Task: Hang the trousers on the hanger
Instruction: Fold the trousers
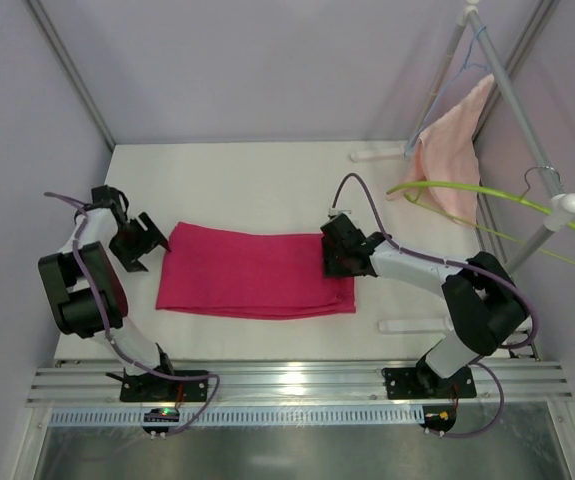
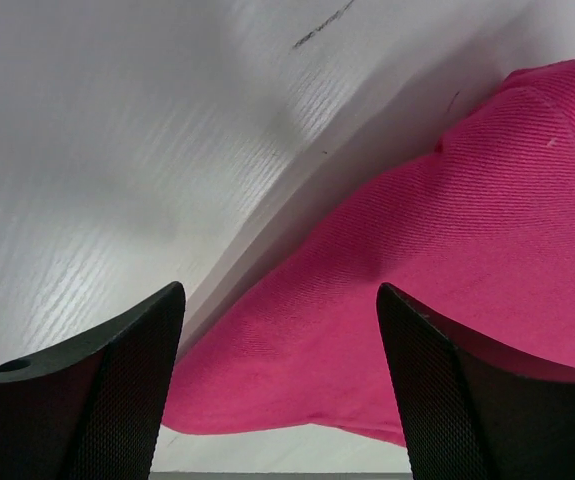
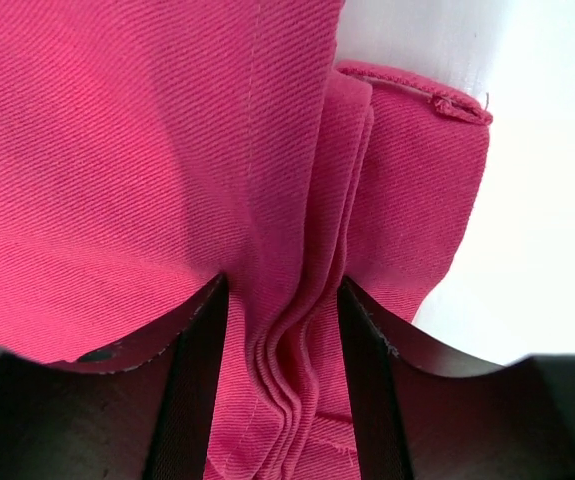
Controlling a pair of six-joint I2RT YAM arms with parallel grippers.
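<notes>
One trousers (image 1: 252, 270), two hangers (image 1: 447, 183) upper right. My left gripper (image 2: 279, 380) gapes empty. Only the wrist view shows folds inside my right gripper (image 3: 279, 390); whether it grips, I cannot tell.

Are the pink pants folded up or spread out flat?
Folded. The trousers lie as one tidy rectangle, and stacked layers show at one edge.

You are looking into a robotics lab cell, not a home. Your left arm (image 1: 82, 280) and right arm (image 1: 467, 290) are sitting bolted to a metal rail (image 1: 297, 383) at the near edge of a bare white table (image 1: 257, 180). Plain pale walls (image 1: 267, 70) on metal frame posts (image 1: 72, 75) are boxing the table in. Purple cables (image 1: 362, 195) are trailing openly along the arms. The trousers (image 1: 247, 270) are lying flat on the table, and the hangers are hanging on a metal tube rack (image 1: 520, 105).
</notes>
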